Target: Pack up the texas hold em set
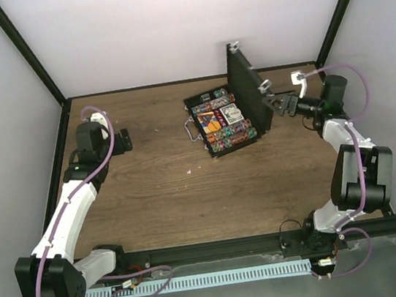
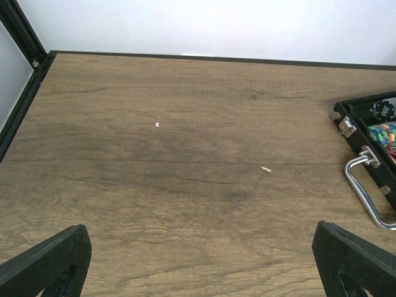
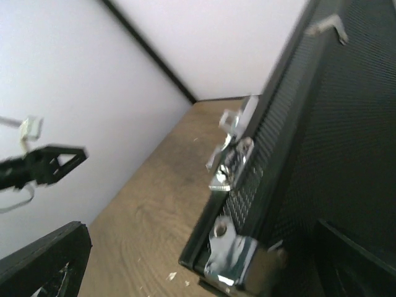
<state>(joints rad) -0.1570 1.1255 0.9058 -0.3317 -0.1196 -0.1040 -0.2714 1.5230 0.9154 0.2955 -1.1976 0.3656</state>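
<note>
The black briefcase point(image 1: 220, 122) lies open mid-table, its tray filled with multicoloured chip stacks point(image 1: 231, 135) and card decks point(image 1: 211, 123). Its lid point(image 1: 247, 86) stands upright on the right side. My right gripper point(image 1: 278, 104) is open just behind the lid's outer face. In the right wrist view the gripper point(image 3: 201, 238) has the lid's edge, a silver latch point(image 3: 232, 164) and a silver corner point(image 3: 232, 260) between its spread fingers. My left gripper point(image 1: 124, 139) is open and empty over bare wood, well left of the case. The left wrist view shows the gripper point(image 2: 201, 238), the case's silver handle point(image 2: 365, 185) and chips point(image 2: 383, 133) at the right edge.
The wooden table point(image 1: 160, 191) is walled by white panels with black frame posts point(image 1: 26, 51). Small white specks point(image 2: 266, 169) lie on the wood left of the case. A black rail point(image 1: 212, 250) runs along the near edge.
</note>
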